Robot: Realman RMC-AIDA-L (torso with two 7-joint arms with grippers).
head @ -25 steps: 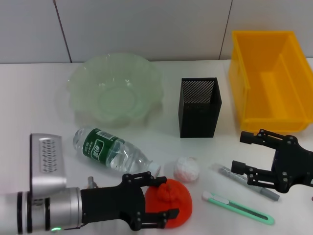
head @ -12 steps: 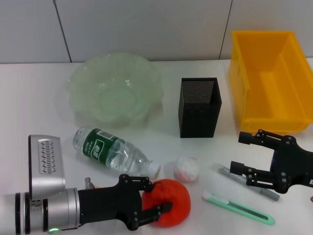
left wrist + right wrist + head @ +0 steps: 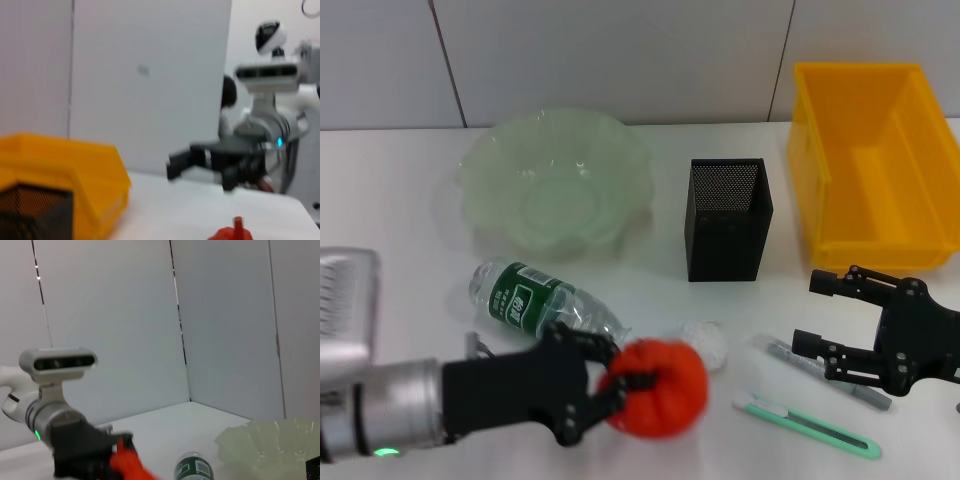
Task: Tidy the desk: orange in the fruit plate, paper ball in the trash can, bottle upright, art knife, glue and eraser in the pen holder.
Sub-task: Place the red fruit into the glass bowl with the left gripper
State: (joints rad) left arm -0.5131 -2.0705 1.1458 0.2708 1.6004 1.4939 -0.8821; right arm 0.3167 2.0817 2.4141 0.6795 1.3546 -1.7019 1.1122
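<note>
My left gripper (image 3: 618, 385) is shut on the orange (image 3: 660, 392) and holds it just above the table's front, near the neck of the lying bottle (image 3: 542, 304). The orange's top (image 3: 233, 233) shows in the left wrist view. The white paper ball (image 3: 708, 340) lies right behind the orange, partly hidden by it. The green art knife (image 3: 812, 425) and a grey pen-shaped stick (image 3: 828, 372) lie at the front right. Over that stick my right gripper (image 3: 814, 313) hangs open and holds nothing. The eraser is out of view.
The pale green fruit plate (image 3: 556, 182) stands at the back left. The black mesh pen holder (image 3: 728, 218) is in the middle and the yellow bin (image 3: 876, 165) at the back right. The bottle (image 3: 195, 468) and the plate (image 3: 272, 439) also show in the right wrist view.
My left gripper has shut on the orange and lifted it off the table, moving slightly left and away from the front edge. The right gripper has not moved.
</note>
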